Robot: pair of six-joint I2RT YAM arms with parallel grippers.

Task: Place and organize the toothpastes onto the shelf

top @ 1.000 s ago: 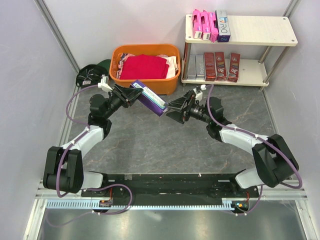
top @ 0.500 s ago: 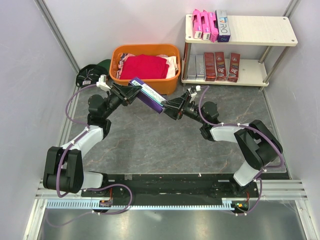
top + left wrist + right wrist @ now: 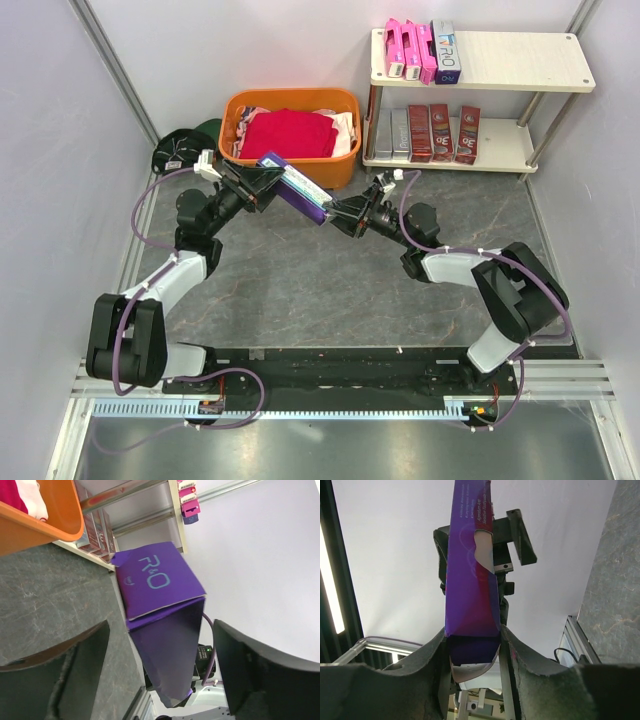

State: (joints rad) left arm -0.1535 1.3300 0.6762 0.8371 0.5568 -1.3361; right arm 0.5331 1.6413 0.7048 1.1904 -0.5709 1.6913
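Purple toothpaste box: in the top view it is held off the table, just in front of the orange basket, slanting between my two arms. My left gripper stands at its basket-side end, jaws spread wide. My right gripper is at the opposite end, jaws closed on it. The shelf stands well apart to the right. Pink boxes are on its upper board. Silver-grey boxes and dark red boxes stand in a row on its lower board. A red cloth lies in the basket.

Left wrist view: the box end, printed "R&O", sits between my left fingers. Grey table shows on one side of it and white wall on the other, so neither finger touches it. The basket and the shelf appear behind.

Right wrist view: my right fingers press against two opposite faces of the box near its end flap. The box runs straight away from the camera.
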